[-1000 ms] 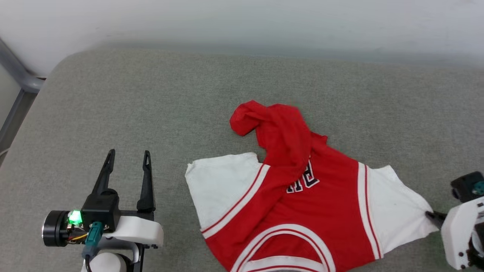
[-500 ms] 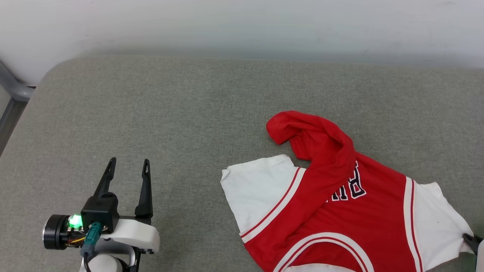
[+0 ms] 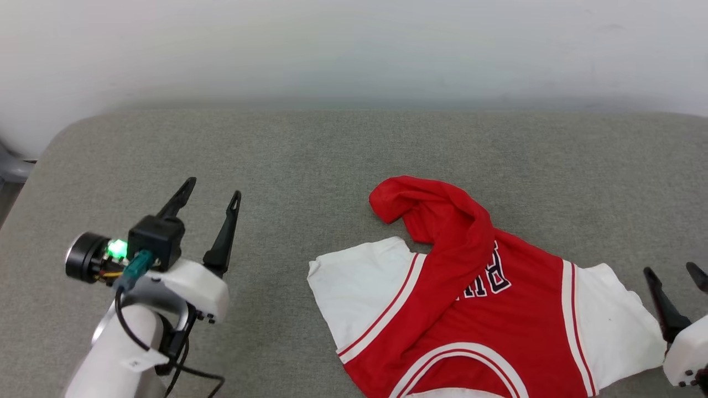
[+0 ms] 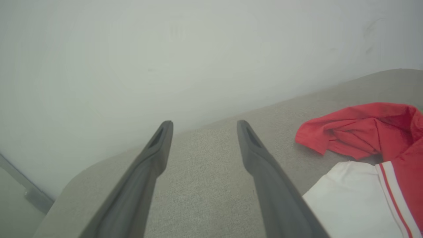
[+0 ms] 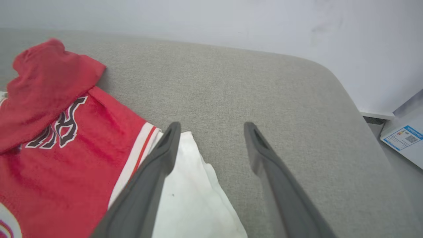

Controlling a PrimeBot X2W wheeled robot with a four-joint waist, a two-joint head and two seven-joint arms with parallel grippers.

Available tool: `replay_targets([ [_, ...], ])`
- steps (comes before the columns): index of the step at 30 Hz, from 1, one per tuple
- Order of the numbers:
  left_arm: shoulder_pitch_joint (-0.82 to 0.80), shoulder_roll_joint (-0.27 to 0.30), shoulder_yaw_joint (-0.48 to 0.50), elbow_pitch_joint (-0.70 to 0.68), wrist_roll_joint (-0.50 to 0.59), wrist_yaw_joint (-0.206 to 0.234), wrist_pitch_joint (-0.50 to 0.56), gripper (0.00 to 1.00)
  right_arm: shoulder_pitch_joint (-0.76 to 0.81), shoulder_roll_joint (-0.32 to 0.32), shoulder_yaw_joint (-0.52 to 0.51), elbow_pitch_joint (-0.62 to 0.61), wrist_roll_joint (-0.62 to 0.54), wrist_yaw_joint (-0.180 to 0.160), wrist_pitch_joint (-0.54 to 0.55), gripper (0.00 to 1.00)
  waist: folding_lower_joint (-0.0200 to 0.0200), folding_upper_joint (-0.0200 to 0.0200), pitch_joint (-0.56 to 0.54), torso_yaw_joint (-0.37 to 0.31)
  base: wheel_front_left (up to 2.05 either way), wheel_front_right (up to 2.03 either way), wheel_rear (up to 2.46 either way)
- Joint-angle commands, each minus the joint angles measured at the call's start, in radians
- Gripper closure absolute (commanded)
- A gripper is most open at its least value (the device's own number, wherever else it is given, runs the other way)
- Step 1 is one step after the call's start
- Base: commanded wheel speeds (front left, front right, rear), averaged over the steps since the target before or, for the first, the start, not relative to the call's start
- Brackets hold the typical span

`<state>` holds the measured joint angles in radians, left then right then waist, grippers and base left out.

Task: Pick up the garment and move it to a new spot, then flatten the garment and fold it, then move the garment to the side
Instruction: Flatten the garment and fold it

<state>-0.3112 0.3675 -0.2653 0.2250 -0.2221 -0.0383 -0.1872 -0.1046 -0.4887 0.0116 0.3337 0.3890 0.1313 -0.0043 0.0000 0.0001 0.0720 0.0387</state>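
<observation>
Printed on the red chest of the garment point(image 3: 498, 342), centre right of the head view: black letters point(image 3: 488, 275) with white outline, upside down, partly hidden under a folded red part. Two letters visible, probably "BU". At the right edge of the right wrist view: white sheet point(image 5: 403, 137) with blue border and a QR code, small print not readable.

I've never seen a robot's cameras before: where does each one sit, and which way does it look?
Head view: on the head, looking down at the grey cushion and shirt; left gripper and right gripper show, both open.
Left wrist view: on the left wrist, looking along its fingers toward the wall.
Right wrist view: on the right wrist, looking along its fingers past the shirt's white sleeve.
Shared: all three show the shirt's red bunch.
</observation>
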Motion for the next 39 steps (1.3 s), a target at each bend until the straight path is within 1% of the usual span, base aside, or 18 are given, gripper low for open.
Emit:
replay_targets([
  [1, -0.042, 0.011, -0.017, 0.008, -0.008, -0.026, 0.043, 0.0, 0.022, 0.029, -0.014, -0.043, -0.024, -0.001, -0.001, 0.0, 0.0, -0.0001, 0.001, -0.012, 0.0, 0.0, 0.0],
  [5, -0.13, 0.027, -0.067, 0.025, -0.046, -0.069, 0.179, 0.0, 0.065, 0.084, -0.039, -0.138, -0.075, -0.001, 0.028, 0.0, 0.0, -0.0001, 0.01, -0.032, 0.0, 0.0, 0.0],
  [6, -0.13, 0.027, -0.067, 0.025, -0.046, -0.069, 0.179, 0.0, 0.065, 0.084, -0.039, -0.138, -0.075, -0.001, 0.028, 0.0, 0.0, -0.0001, 0.01, -0.032, 0.0, 0.0, 0.0],
  [8, -0.171, 0.034, -0.1, 0.036, -0.072, -0.082, 0.264, 0.0, 0.081, 0.105, -0.046, -0.176, -0.093, -0.001, 0.041, 0.0, 0.0, -0.0001, 0.016, -0.041, 0.0, 0.0, 0.0],
  [9, -0.207, 0.042, -0.138, 0.049, -0.109, -0.087, 0.357, 0.0, 0.095, 0.121, -0.051, -0.206, -0.105, -0.001, 0.056, 0.0, 0.0, -0.0001, 0.021, -0.049, 0.0, 0.0, 0.0],
  [10, -0.207, 0.042, -0.138, 0.049, -0.109, -0.087, 0.357, 0.0, 0.095, 0.121, -0.051, -0.206, -0.105, -0.001, 0.056, 0.0, 0.0, -0.0001, 0.021, -0.049, 0.0, 0.0, 0.0],
  [11, -0.272, 0.066, -0.241, 0.061, -0.2, -0.091, 0.536, 0.0, 0.112, 0.144, -0.056, -0.247, -0.12, -0.001, 0.084, 0.0, 0.0, -0.0001, 0.035, -0.068, 0.0, 0.0, 0.0],
  [13, -0.301, 0.084, -0.3, 0.065, -0.262, -0.091, 0.617, 0.0, 0.118, 0.151, -0.056, -0.26, -0.126, -0.001, 0.092, 0.0, 0.0, -0.0001, 0.044, -0.076, 0.0, 0.0, 0.0],
  [14, -0.301, 0.084, -0.3, 0.065, -0.262, -0.091, 0.617, 0.0, 0.118, 0.151, -0.056, -0.26, -0.126, -0.001, 0.092, 0.0, 0.0, -0.0001, 0.044, -0.076, 0.0, 0.0, 0.0],
  [16, -0.348, 0.115, -0.391, 0.074, -0.343, -0.091, 0.717, 0.0, 0.116, 0.16, -0.05, -0.273, -0.132, -0.001, 0.101, 0.0, 0.0, -0.0001, 0.062, -0.09, 0.0, 0.0, 0.0],
  [17, -0.363, 0.125, -0.421, 0.077, -0.36, -0.091, 0.74, 0.0, 0.112, 0.161, -0.048, -0.276, -0.133, -0.001, 0.105, 0.0, 0.0, -0.0001, 0.068, -0.096, 0.0, 0.0, 0.0],
  [25, -0.441, 0.167, -0.597, 0.128, -0.448, -0.091, 0.823, 0.0, 0.078, 0.172, -0.034, -0.278, -0.133, -0.001, 0.113, 0.0, 0.0, -0.0001, 0.122, -0.125, 0.0, 0.0, 0.0],
  [32, -0.482, 0.181, -0.736, 0.217, -0.5, -0.091, 0.837, 0.0, 0.047, 0.181, -0.017, -0.258, -0.134, -0.001, 0.101, 0.0, 0.0, -0.0001, 0.175, -0.144, 0.0, 0.0, 0.0],
  [33, -0.478, 0.177, -0.789, 0.262, -0.519, -0.09, 0.825, 0.0, 0.037, 0.182, -0.012, -0.245, -0.131, -0.001, 0.095, 0.0, 0.0, -0.0001, 0.187, -0.148, 0.0, 0.0, 0.0],
  [35, -0.473, 0.173, -0.828, 0.286, -0.527, -0.09, 0.819, 0.0, 0.029, 0.182, -0.007, -0.238, -0.128, -0.001, 0.092, 0.0, 0.0, -0.0001, 0.19, -0.149, 0.0, 0.0, 0.0],
  [36, -0.472, 0.173, -0.843, 0.297, -0.534, -0.089, 0.809, 0.64, 0.026, 0.181, -0.007, -0.233, -0.127, -0.001, 0.091, 0.0, 0.0, -0.0001, 0.19, -0.149, 0.0, 0.0, 0.0],
  [37, -0.47, 0.172, -0.855, 0.305, -0.543, -0.089, 0.804, 1.0, 0.024, 0.18, -0.005, -0.229, -0.126, -0.001, 0.09, 0.0, 0.0, -0.0001, 0.188, -0.148, 0.0, 0.0, 0.0],
  [39, -0.467, 0.174, -0.874, 0.313, -0.562, -0.09, 0.783, 1.0, 0.024, 0.175, -0.004, -0.224, -0.124, -0.001, 0.088, 0.0, 0.0, -0.0001, 0.179, -0.147, 0.0, 0.0, 0.0],
])
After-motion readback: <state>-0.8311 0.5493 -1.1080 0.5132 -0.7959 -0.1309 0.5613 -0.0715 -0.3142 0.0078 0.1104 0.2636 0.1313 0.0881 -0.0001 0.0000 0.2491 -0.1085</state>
